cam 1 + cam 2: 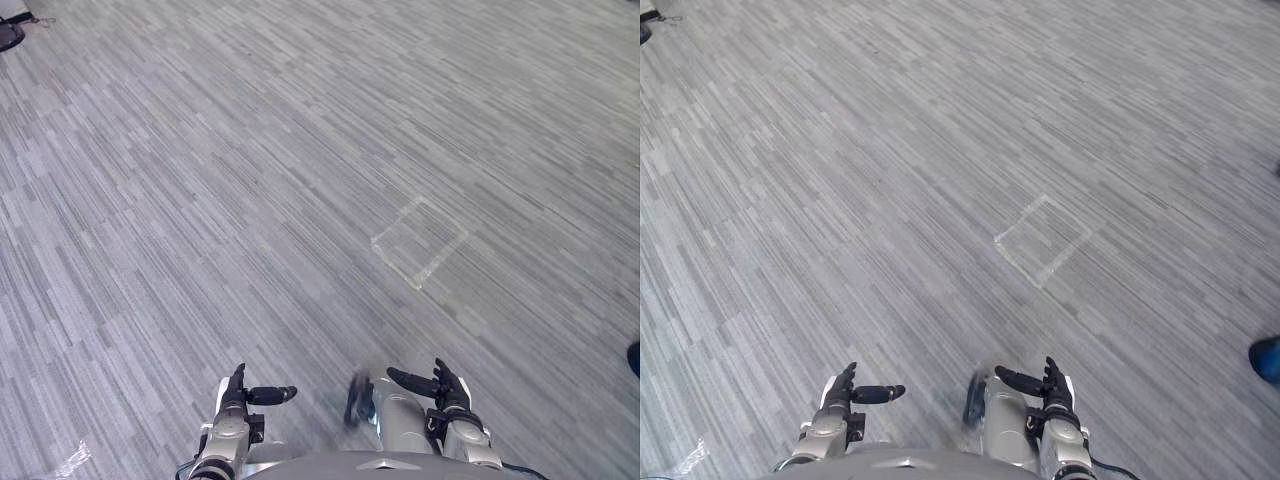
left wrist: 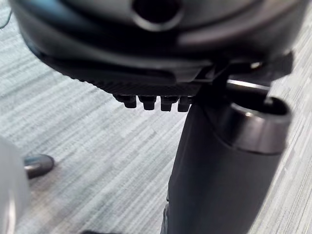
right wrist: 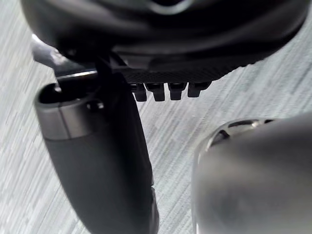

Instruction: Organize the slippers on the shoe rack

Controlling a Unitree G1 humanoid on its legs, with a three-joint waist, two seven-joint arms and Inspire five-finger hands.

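My left hand [image 1: 238, 394] hangs low at the bottom of the eye views, fingers straight, thumb pointing inward, holding nothing. My right hand [image 1: 447, 388] hangs beside it at the lower right, also open and empty. In the left wrist view my left hand's fingers [image 2: 151, 101] reach straight out over bare carpet, and my right hand's fingers [image 3: 165, 90] do the same in the right wrist view. Grey striped carpet [image 1: 300, 180] lies ahead of me.
A square of clear tape [image 1: 420, 243] marks the carpet ahead to the right. A scrap of clear tape [image 1: 68, 463] lies at the lower left. A dark object [image 1: 10, 32] sits at the far left corner. A blue thing [image 1: 1267, 360] pokes in at the right edge.
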